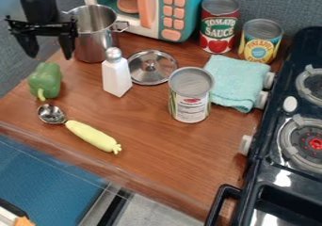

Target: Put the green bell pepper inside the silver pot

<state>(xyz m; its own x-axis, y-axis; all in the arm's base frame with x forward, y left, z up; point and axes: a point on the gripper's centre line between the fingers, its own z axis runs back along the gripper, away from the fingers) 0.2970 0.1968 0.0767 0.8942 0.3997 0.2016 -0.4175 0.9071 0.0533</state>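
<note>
Camera view: my pincer [48, 56] hangs at the upper left, its two fingers spread well apart, so I am released. In this view it sits above the green bell pepper [45, 80], and one finger overlaps the side of the silver pot [93, 39]. The pepper lies on the wooden counter [157, 154], near its left edge, outside the pot, its stem toward the near side. The pot stands upright with its mouth uncovered, near a toy microwave [177, 13]; its lid [162, 73] lies on the counter between a white shaker [116, 76] and a can [189, 100]. Nearer the front I see a spoon [93, 135] with a yellow handle. To the right are a folded turquoise cloth [236, 79], two more cans [219, 29] behind it, and a black stove [267, 171].
</note>
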